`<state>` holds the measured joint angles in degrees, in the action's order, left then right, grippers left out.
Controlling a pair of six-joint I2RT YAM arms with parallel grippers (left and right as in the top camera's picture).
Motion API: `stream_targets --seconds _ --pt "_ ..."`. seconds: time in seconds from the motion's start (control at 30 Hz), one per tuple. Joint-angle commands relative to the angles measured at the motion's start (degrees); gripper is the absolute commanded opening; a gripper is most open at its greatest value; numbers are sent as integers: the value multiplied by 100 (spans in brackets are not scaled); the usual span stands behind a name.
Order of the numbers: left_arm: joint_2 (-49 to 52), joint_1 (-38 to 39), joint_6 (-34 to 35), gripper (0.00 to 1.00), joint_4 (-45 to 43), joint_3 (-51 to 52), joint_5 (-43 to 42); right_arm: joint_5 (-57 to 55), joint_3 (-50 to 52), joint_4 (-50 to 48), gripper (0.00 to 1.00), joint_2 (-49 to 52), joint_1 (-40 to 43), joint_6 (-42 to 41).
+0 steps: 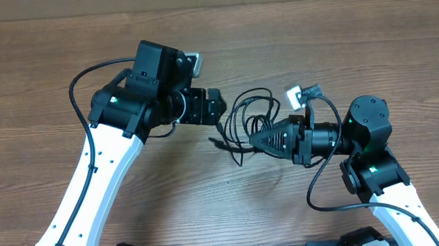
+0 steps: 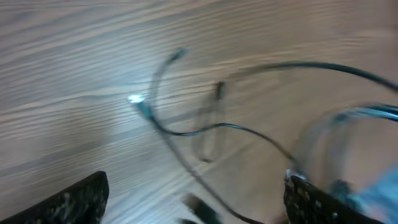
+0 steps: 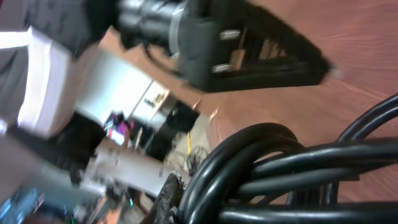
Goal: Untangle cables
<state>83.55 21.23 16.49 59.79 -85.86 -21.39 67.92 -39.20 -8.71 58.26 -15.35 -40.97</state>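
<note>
Nearest us, the right fingers (image 1: 254,140) are pressed shut on the cables (image 1: 250,116), coming in at the bundle's 5 o'clock. In the right wrist view the black cords (image 3: 298,168) crowd right up against the camera. We judge this grip is there to anchor the bunch so that a strand can be drawn out against it.

The cables hang in loose overlapping loops above the wooden surface (image 1: 349,28) between the two arms. A loose tail (image 1: 222,144) trails toward 8 o'clock.

Farther off, at the bundle's 10 o'clock, the left fingers (image 1: 216,107) stand wide. In the left wrist view both pads (image 2: 68,199) frame bare wood and blurred strands, with nothing between them. We read that spread as readiness to take a fresh strand on that side.
</note>
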Motion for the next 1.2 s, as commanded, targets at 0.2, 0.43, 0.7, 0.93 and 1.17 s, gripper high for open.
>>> stream_targets --seconds 0.2,0.43,0.7,0.93,1.17 --pt "-33 -20 -166 95 -308 -59 -1377 -1311 -39 -22 4 -11 162 -1692" --pt "-31 -33 -289 93 -354 -59 -1353 -1220 -39 -514 4 -11 162 -1945" --pt "-31 -129 -72 94 -621 -59 -1768 61 -39 -804 4 -11 162 -170" --pt "-31 -140 -1615 88 -732 -59 -3703 503 -39 -1209 4 -9 162 551" --pt "-33 -146 -1897 55 -737 -59 -3862 1040 -39 -1934 4 -11 162 483"
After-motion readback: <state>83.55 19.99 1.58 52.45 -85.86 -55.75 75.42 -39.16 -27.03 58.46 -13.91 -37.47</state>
